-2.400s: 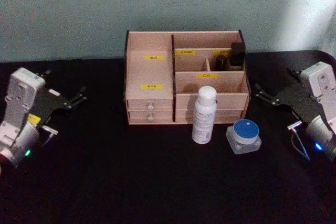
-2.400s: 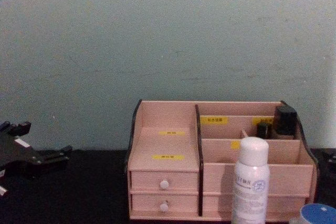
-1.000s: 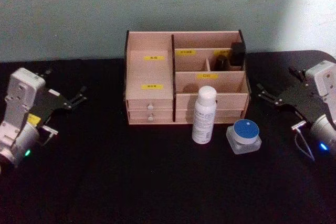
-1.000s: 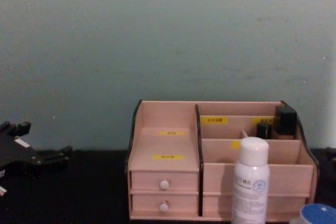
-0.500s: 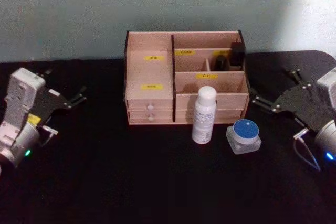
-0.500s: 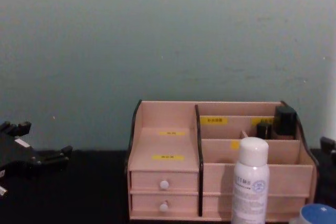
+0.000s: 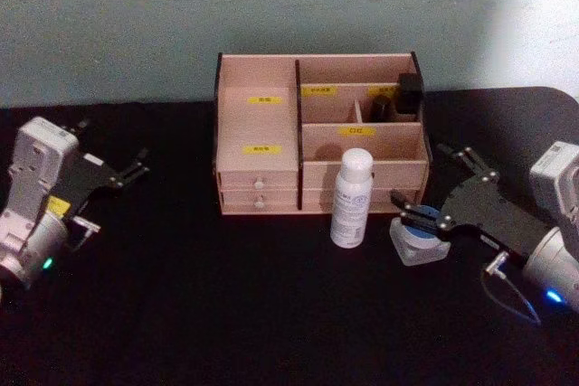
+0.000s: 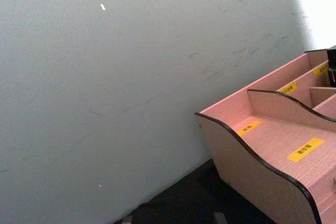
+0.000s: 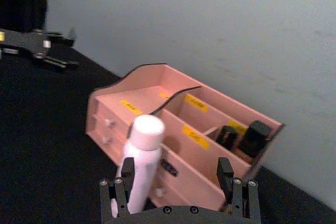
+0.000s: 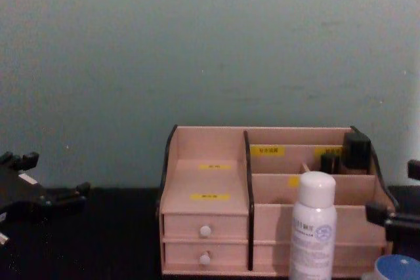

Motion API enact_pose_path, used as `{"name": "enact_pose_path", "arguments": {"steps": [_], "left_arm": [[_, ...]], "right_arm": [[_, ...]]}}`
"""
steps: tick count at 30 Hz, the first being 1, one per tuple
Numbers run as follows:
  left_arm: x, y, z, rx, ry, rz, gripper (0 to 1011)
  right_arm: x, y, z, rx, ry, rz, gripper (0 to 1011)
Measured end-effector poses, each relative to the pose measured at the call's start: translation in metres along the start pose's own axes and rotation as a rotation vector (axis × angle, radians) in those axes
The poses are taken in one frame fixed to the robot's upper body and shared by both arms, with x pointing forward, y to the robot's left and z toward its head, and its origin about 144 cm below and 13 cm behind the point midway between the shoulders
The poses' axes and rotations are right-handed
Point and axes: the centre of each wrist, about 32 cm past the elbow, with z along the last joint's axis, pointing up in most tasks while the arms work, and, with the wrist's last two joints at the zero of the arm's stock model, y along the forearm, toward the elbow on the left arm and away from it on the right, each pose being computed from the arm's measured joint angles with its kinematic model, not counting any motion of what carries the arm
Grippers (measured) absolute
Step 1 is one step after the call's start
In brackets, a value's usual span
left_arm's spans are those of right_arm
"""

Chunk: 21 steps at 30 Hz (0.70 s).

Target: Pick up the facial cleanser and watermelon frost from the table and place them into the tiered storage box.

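Approach stage, nothing lifted yet. Left gripper [image 7: 113, 146] parked at 9 o'clock of tiered storage box [image 7: 256, 124], fingers spread, empty. White bottle [image 7: 352, 198] stands at box's 6 o'clock, blue-lidded jar [image 7: 416, 248] at 5. Right gripper [image 7: 421, 174] over jar, spread wide, holding nothing; contact with lid unclear. Next move, likely: centre, descend, close.

Setting: a robot test bench of the laboratory type. Evidence:
- A table [image 7: 226, 332] covered in black cloth stands against a bare, pale grey-green wall [image 7: 271, 6].
- A left arm [image 7: 36, 196] and a right arm [image 7: 556, 223] flank the work area.
- A pink organiser [image 7: 258, 124], a white spray bottle [image 7: 351, 201] and a blue-lidded jar [image 7: 416, 252] are grouped at the centre.
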Motion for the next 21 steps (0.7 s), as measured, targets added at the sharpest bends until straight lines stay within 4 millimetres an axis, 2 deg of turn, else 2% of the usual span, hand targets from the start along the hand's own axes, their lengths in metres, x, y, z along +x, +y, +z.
{"name": "enact_pose_path", "arguments": {"steps": [21], "left_arm": [[0.000, 0.000, 0.000, 0.000, 0.000, 0.000, 1001]], "right_arm": [[-0.006, 0.023, -0.019, -0.033, 0.125, 0.137, 1002]]}}
